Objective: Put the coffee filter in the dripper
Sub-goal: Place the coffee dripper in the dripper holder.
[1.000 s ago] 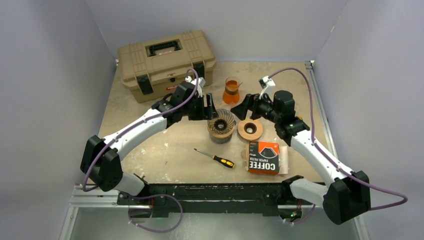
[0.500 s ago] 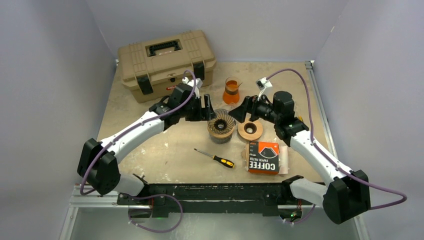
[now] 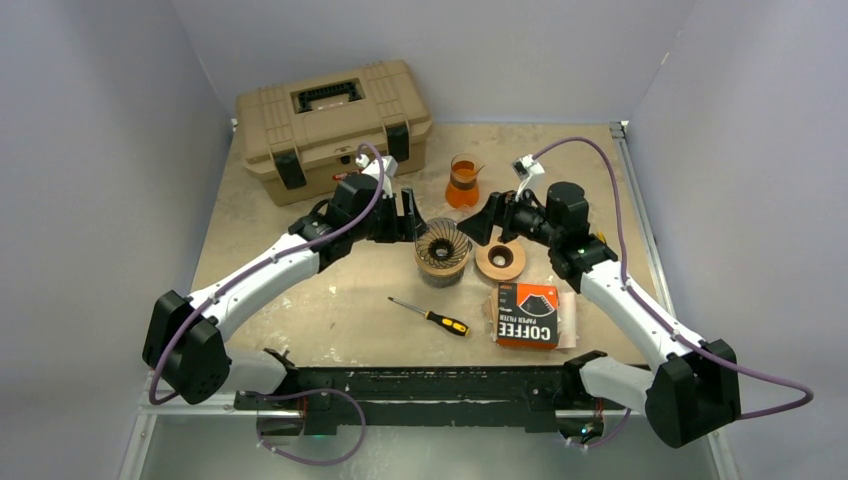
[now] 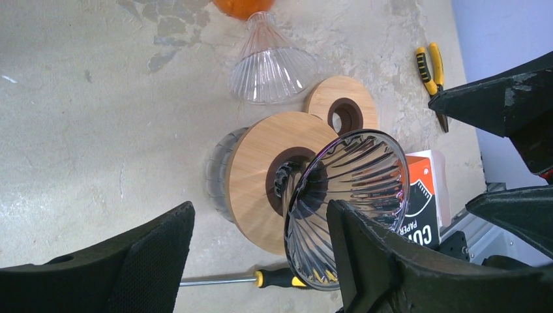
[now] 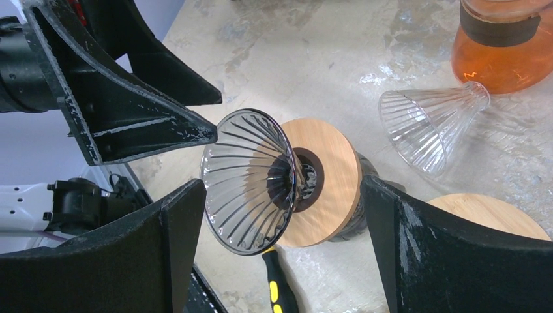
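**Bench [image 3: 330, 290]: contents, near edge outward**

1. Filter carton [image 3: 527, 315]. Orange and black, marked COFFEE PAPER FILTER, lying flat at near right. The coffee filter is presumably inside, and no loose one shows anywhere. A pale strip along the carton's right side may be paper, but this cannot be told. Judged handling: thin, very light, limp and easily creased, with sheets likely to cling together. It is best pinched at the rim edge, one sheet only.
2. Screwdriver [image 3: 430, 316]. Yellow-and-black handle, left of the carton.
3. Dripper [image 3: 442, 245]. Ribbed glass cone seated in a wooden collar, mid-bench, mouth up, empty. Its base is hard to make out.
4. Wooden ring [image 3: 500, 260]. Just beside the dripper, on its right.
5. Left gripper [image 3: 412, 215]. Jaws wide, holding nothing, just left of the dripper.
6. Right gripper [image 3: 480, 224]. Jaws wide, holding nothing, beyond the ring.
7. Spare glass cone [image 5: 430, 127]. On its side near the carafe, not made out from overhead.
8. Carafe [image 3: 462, 182]. Holds orange liquid.
9. Pliers [image 4: 430, 65]. Yellow handles, seen best from the left wrist, tips in view.
10. Toolbox [image 3: 333, 115]. Tan, closed, far left.
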Robot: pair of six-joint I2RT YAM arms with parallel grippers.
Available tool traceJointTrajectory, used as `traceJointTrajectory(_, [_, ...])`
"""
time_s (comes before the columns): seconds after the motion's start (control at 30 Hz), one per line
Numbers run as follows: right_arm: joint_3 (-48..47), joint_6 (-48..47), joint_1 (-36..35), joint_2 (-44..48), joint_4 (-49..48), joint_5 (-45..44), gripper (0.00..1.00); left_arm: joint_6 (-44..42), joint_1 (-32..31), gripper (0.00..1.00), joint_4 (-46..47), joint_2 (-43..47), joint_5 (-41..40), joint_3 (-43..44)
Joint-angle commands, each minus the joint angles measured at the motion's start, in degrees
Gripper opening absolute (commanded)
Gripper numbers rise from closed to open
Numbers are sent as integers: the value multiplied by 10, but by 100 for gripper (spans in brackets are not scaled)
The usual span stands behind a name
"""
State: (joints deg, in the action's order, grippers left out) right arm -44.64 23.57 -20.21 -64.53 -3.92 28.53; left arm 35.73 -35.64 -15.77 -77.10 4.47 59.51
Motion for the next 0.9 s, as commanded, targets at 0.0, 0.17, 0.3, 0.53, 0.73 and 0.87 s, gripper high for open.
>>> traceJointTrajectory(0.0, [4,-4,2,-3,-24,22,91,-15,4,74,52,12,10,-12])
traceJointTrajectory(0.17, [5,-11,2,-4,-24,27,91,-16,5,74,83,17,16,-25])
traceJointTrajectory(0.3, [4,-18,2,-13,-27,39,91,-19,4,74,93,16,13,-31])
traceJointTrajectory(0.53, [-4,-25,2,-35,-26,42,90,-26,5,68,101,5,5,-34])
traceJointTrajectory(0.73, [-12,-35,2,-72,-31,30,81,-25,4,64,104,-7,0,-36])
traceJointTrajectory(0.87, [-16,-37,2,-89,-41,9,78,-18,5,63,115,-16,-6,-39])
